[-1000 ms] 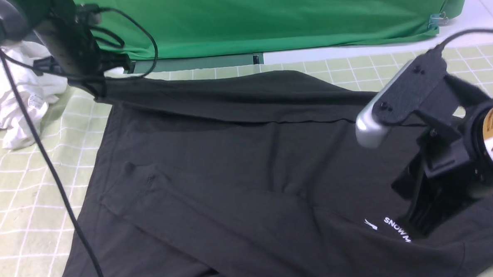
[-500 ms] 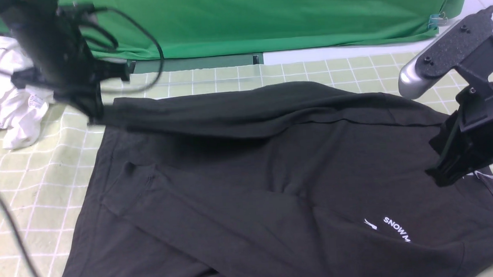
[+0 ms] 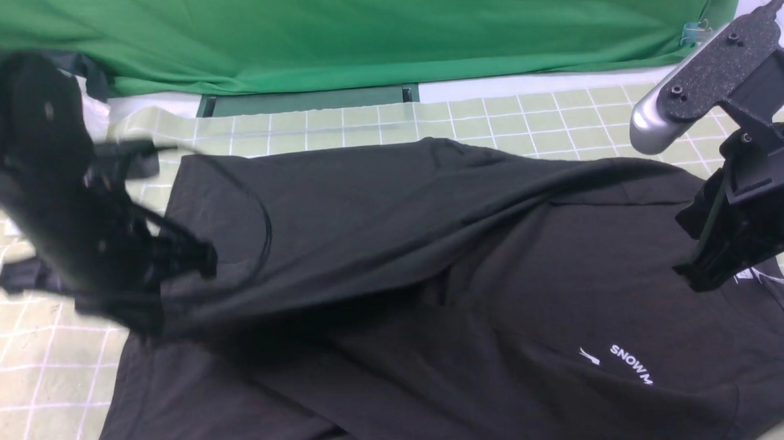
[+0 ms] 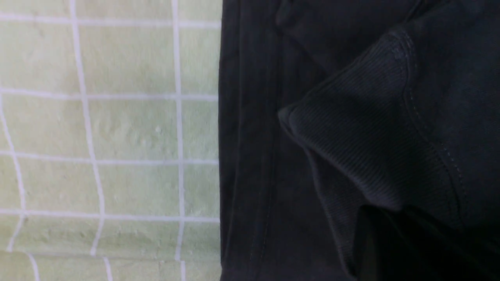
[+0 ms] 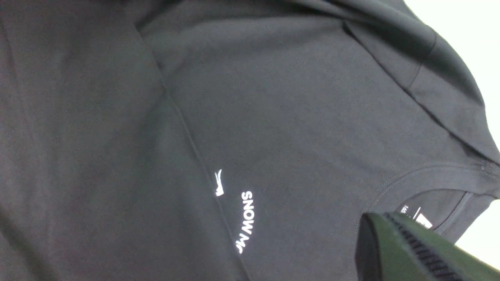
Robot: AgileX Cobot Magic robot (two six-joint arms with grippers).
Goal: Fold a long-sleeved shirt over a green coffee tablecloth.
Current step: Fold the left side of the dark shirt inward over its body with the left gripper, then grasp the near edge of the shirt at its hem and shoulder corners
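Observation:
The black long-sleeved shirt lies spread on the green coffee tablecloth, its white "SNOW" print near the right. My left gripper, blurred by motion, is shut on the ribbed sleeve cuff, and the sleeve stretches from it across the shirt's body. In the left wrist view the left gripper is only a dark shape under the cuff. My right gripper hovers shut with nothing in it, just above the collar and its white neck label. The right gripper's jaws are pressed together.
A deep-green backdrop hangs along the far edge, pinned by a clip at its right end. A scrap of white garment shows behind my left arm. Tablecloth squares lie bare beyond the shirt.
My left gripper swept from the far left corner toward the near side, dragging the sleeve over the shirt's body. The right gripper moved level off the chest print toward the collar, then held still.

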